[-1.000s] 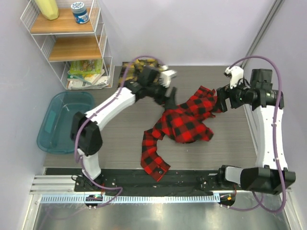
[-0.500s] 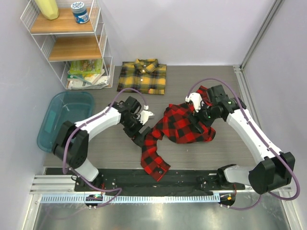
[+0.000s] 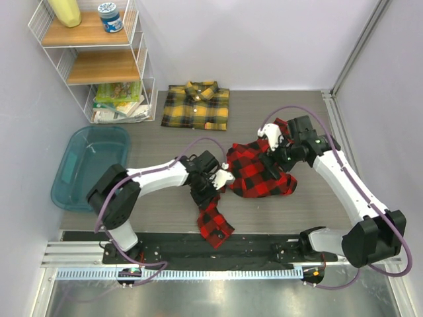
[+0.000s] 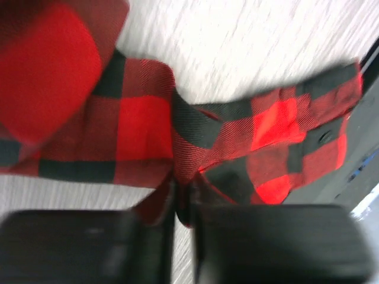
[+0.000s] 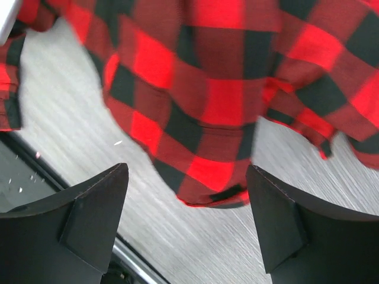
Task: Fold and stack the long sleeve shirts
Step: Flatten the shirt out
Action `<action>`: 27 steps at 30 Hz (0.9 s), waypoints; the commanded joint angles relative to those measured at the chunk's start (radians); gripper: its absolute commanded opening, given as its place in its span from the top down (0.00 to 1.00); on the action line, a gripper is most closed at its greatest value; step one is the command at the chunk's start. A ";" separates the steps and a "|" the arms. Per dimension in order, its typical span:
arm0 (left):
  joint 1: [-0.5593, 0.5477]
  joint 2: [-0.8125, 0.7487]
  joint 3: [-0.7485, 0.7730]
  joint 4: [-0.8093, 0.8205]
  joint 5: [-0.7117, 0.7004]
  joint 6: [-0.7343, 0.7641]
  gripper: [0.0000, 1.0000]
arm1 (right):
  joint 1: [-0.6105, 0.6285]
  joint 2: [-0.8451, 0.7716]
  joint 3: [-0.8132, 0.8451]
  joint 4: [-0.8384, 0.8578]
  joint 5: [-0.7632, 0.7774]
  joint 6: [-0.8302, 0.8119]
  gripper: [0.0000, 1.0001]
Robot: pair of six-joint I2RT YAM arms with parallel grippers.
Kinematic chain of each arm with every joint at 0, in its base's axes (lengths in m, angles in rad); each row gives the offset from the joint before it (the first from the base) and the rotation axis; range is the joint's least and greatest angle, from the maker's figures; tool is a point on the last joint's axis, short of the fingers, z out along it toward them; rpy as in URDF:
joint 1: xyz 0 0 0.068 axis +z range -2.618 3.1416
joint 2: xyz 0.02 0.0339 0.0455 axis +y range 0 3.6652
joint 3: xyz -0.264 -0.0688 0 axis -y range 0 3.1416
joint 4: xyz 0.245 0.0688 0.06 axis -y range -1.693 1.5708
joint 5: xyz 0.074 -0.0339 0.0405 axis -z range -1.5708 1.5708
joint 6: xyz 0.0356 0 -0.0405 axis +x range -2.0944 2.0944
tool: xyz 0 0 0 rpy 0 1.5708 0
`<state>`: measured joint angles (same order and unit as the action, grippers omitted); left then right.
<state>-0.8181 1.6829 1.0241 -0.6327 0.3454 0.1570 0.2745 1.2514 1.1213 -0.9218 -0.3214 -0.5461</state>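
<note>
Pinching the sleeve (image 3: 215,221) of the red shirt (image 3: 254,173): left claw (image 4: 183,204) is pressed together on a thin fold of cloth. Right claw (image 5: 186,219) is spread above the shirt body, holding nothing. Shirt lies crumpled mid-desk (image 3: 158,142); yellow shirt (image 3: 197,105) sits folded at the far edge. Risk: the shallow pinch slips under pull, or one-sided pulling drags the whole shirt and bunches it more.

A white wire shelf rack (image 3: 102,66) stands at 10 o'clock on the grey table (image 3: 158,142), holding a yellow container (image 3: 64,11) and a blue-lidded jar (image 3: 110,17) on top and stacked magazines (image 3: 117,102) at the bottom. A translucent teal tub (image 3: 82,172) sits at 9 o'clock.
</note>
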 commanded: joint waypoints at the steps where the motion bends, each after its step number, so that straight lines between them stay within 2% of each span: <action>1: 0.014 -0.008 0.137 -0.130 0.137 0.053 1.00 | -0.099 -0.081 0.058 0.066 -0.062 0.026 0.12; 5: 0.073 -0.167 0.356 -0.316 0.453 0.062 1.00 | -0.161 -0.136 0.083 0.077 -0.155 0.011 0.11; 6: 0.074 -0.198 0.486 -0.337 0.501 0.044 1.00 | -0.164 -0.156 0.078 0.107 -0.175 0.015 0.10; 8: 0.068 -0.215 0.597 -0.335 0.600 -0.003 1.00 | -0.164 -0.222 0.037 0.164 -0.229 0.031 0.09; 9: 0.068 -0.215 0.676 -0.320 0.613 -0.080 1.00 | -0.164 -0.248 0.016 0.232 -0.276 0.043 0.08; 12: 0.063 -0.184 0.772 -0.227 0.668 -0.218 1.00 | -0.159 -0.343 -0.054 0.335 -0.362 0.063 0.04; 16: 0.060 -0.124 0.892 -0.058 0.699 -0.385 1.00 | -0.126 -0.450 -0.107 0.393 -0.412 0.093 0.00; 20: 0.060 -0.100 0.883 0.169 0.673 -0.586 1.00 | -0.117 -0.530 -0.153 0.457 -0.429 0.207 0.00; 22: 0.059 -0.094 0.880 0.261 0.650 -0.635 1.00 | -0.113 -0.578 -0.195 0.485 -0.433 0.236 0.00; 23: 0.060 -0.085 0.880 0.281 0.636 -0.680 1.00 | -0.112 -0.593 -0.207 0.483 -0.433 0.238 0.01; 27: 0.063 -0.065 0.886 0.303 0.598 -0.700 1.00 | -0.112 -0.655 -0.227 0.407 -0.369 0.188 0.01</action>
<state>-0.7586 1.6310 1.8938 -0.4755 0.9691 -0.4267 0.1562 0.6369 0.9005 -0.5087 -0.7162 -0.3546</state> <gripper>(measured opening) 0.007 0.995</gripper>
